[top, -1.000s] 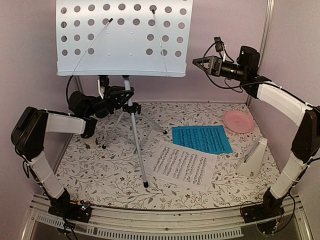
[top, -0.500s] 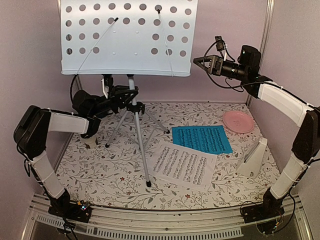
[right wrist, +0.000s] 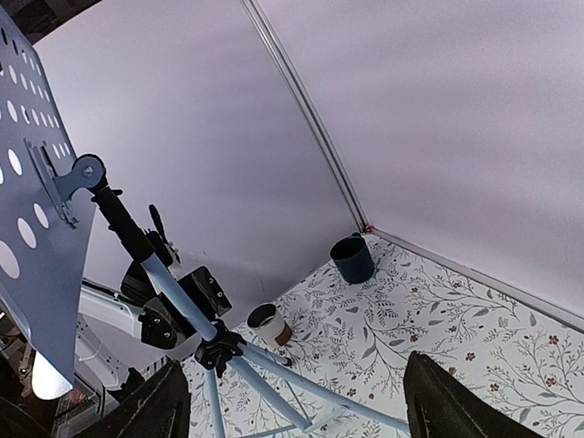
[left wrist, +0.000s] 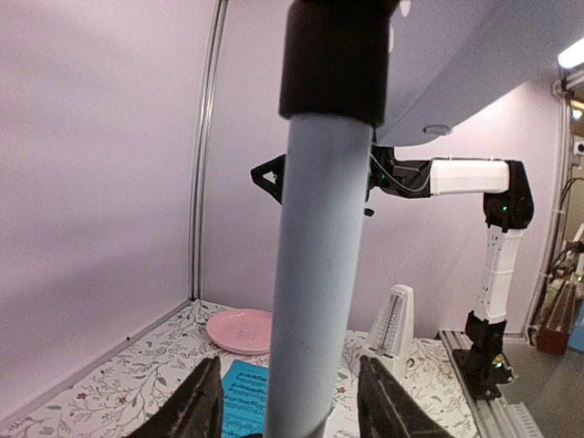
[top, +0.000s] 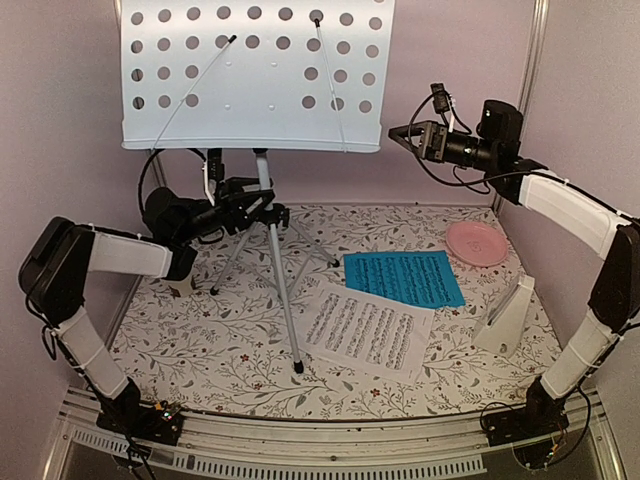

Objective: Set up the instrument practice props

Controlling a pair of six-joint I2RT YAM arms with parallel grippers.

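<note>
Top external: the stand (top: 250, 115) is left of centre on the table (top: 200, 340), its tray cut off by the top edge. Open floor lies near-left of its legs. The white sheet (top: 365, 328), blue sheet (top: 403, 277), plate (top: 476, 242) and metronome (top: 507, 315) fill the right. The left gripper (top: 250, 200) is at the pole, and the right gripper (top: 400, 133) hangs just right of the tray.

Left wrist: its fingers (left wrist: 196, 411) are spread around the pole, with a gap on both sides. The pole hides part of the blue sheet.

Right wrist: its fingers (right wrist: 164, 401) are wide apart and hold nothing. Two cups (right wrist: 352, 258) stand by the far wall.
</note>
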